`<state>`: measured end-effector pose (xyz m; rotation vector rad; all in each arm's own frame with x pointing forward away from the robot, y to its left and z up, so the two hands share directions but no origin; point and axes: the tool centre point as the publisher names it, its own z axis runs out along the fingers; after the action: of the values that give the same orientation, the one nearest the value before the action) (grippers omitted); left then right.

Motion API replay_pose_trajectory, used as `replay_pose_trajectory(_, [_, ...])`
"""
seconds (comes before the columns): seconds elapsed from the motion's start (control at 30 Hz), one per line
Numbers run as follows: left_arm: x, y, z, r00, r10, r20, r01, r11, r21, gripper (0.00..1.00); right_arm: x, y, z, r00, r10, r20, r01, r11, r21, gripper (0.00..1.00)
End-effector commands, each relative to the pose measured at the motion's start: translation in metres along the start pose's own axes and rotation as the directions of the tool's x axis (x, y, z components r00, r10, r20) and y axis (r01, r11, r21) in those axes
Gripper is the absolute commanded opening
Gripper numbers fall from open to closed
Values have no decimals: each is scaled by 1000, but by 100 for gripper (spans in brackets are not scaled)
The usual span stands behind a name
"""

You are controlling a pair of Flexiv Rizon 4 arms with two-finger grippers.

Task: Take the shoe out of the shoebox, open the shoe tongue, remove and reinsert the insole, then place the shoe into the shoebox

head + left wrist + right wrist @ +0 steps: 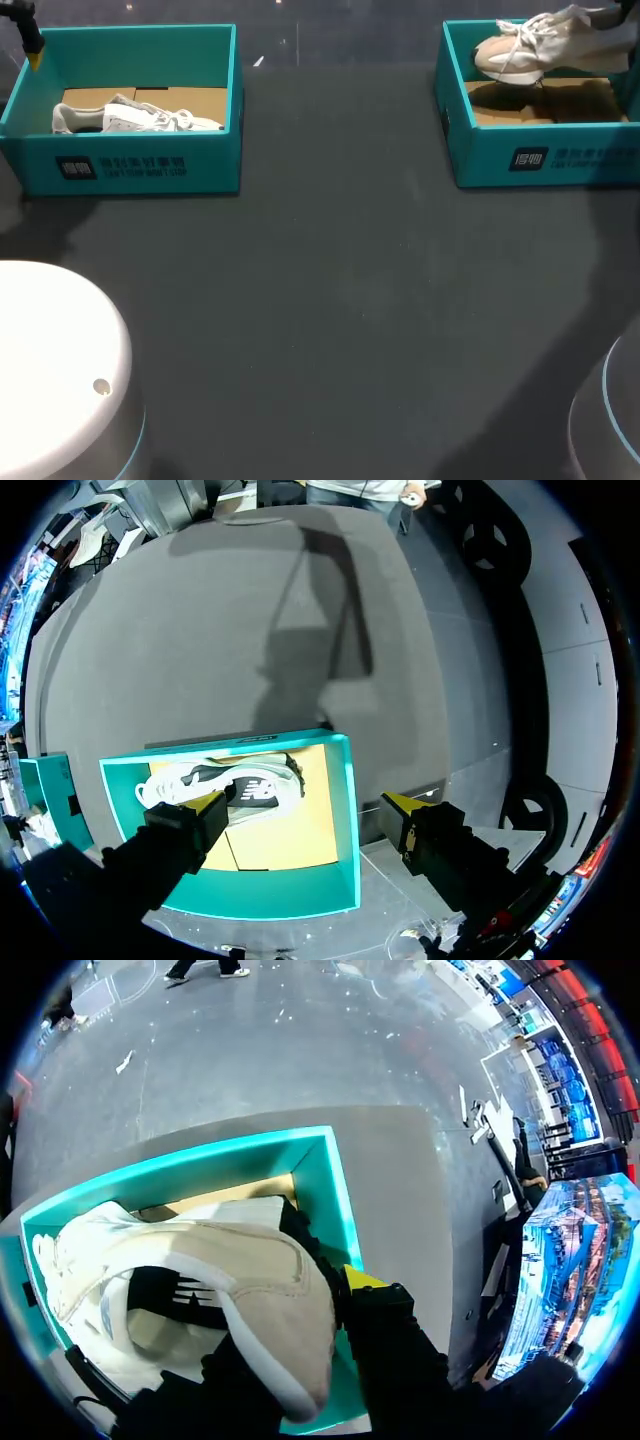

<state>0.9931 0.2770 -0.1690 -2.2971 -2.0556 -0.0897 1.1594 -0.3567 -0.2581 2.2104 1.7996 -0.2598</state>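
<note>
Cream suede fills the right wrist view: a cream suede low-top shoe (220,1290) hangs by its heel from the right gripper (335,1295). I judge the fingers clamped on the heel collar; one yellow tip shows just beside the heel and the other is hidden by the shoe. Directly beneath sits the open teal cardboard shoebox (480,150). The shoe is above that shoebox's brown floor and apart from it, its shadow on the card and its toe toward the wall facing the table's middle.

The step in hand looks like lifting the shoe out. A heel-only hold lets the toe droop and swing, so a slow, straight rise seems best, until the sole and dangling laces clear the shoebox's rim. Only then should it be carried to the bare surface in front of the shoebox and set sole down, tongue upward, where both grippers can reach it.

The dark grey matte table (340,280) spreads out from the shoebox on its front and inner sides. Well apart from the shoebox, across that surface, stands a second teal cardboard box (150,165) with a white sneaker (140,118) lying inside. The left gripper (305,805) hovers over it with fingers spread wide, holding nothing, one above the sneaker and one past the box's wall.
</note>
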Motion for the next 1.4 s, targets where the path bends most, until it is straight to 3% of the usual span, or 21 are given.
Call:
replay_pose_trajectory(0.03, [0,-1,0,1000,1,-2,-1,1000,-1,100,-12,-18,-49,1000,-2,-7,1,997,-73,0])
replay_pose_trajectory(0.43, [0,-1,0,1000,1,-2,-1,1000,-1,100,-29,-34,-121,999,-32,34,36,991,-131,0])
replay_pose_trajectory(0.73, [0,-1,0,1000,1,-2,-1,1000,-1,100,-25,-68,-164,997,-68,38,74,981,-181,0])
replay_pose_trajectory(1.1, [0,-1,0,1000,1,-2,-1,1000,-1,100,11,-138,-205,991,-117,66,130,959,-251,0])
replay_pose_trajectory(1.4, [0,-1,0,1000,1,-2,-1,1000,-1,100,63,-198,-228,989,-119,83,136,959,-248,0])
